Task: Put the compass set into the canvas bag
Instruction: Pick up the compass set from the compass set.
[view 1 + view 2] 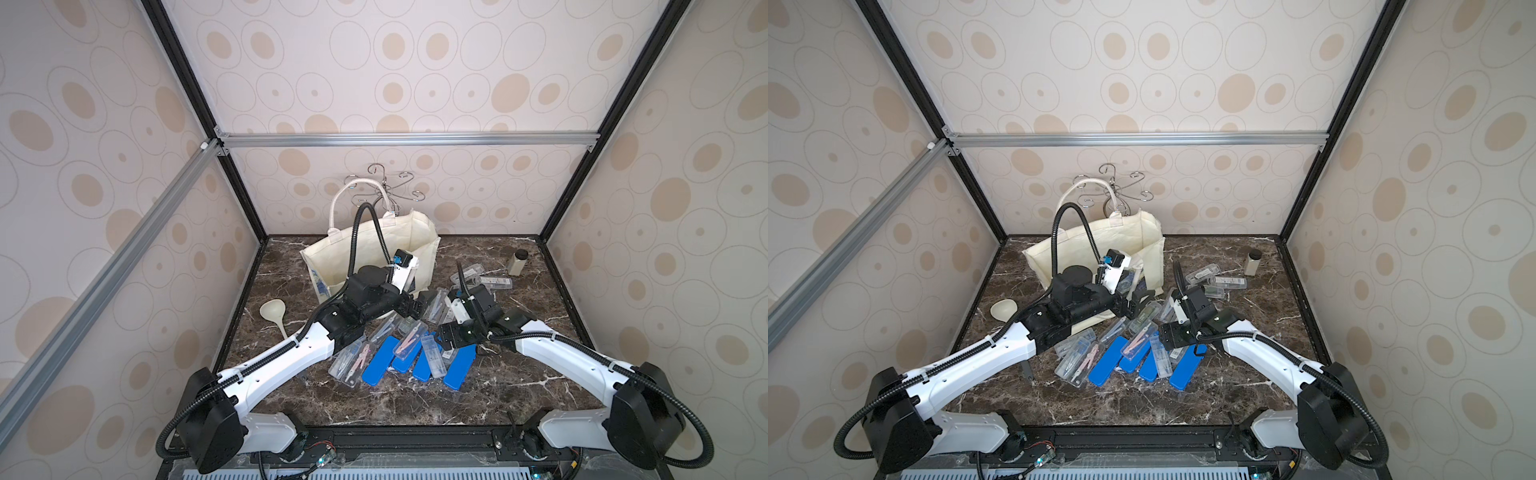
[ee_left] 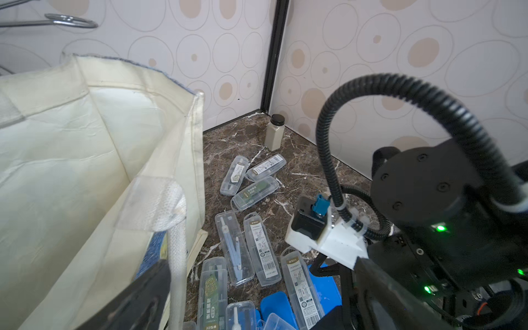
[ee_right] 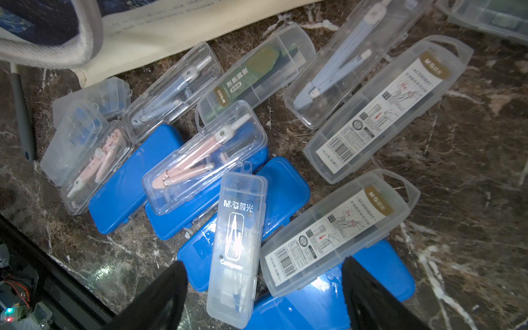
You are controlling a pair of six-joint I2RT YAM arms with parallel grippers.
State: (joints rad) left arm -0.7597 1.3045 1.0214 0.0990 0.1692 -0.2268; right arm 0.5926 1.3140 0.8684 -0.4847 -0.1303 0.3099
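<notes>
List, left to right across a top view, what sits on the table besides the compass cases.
cream spoon → canvas bag → small bottle with a dark lid

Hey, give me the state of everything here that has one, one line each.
canvas bag: standing, mouth open.
compass cases: shut, lying outside the bag.
jar: upright, lid on.
spoon: lying flat.
left gripper: open, beside the bag's handle.
right gripper: open, over the cases.
</notes>
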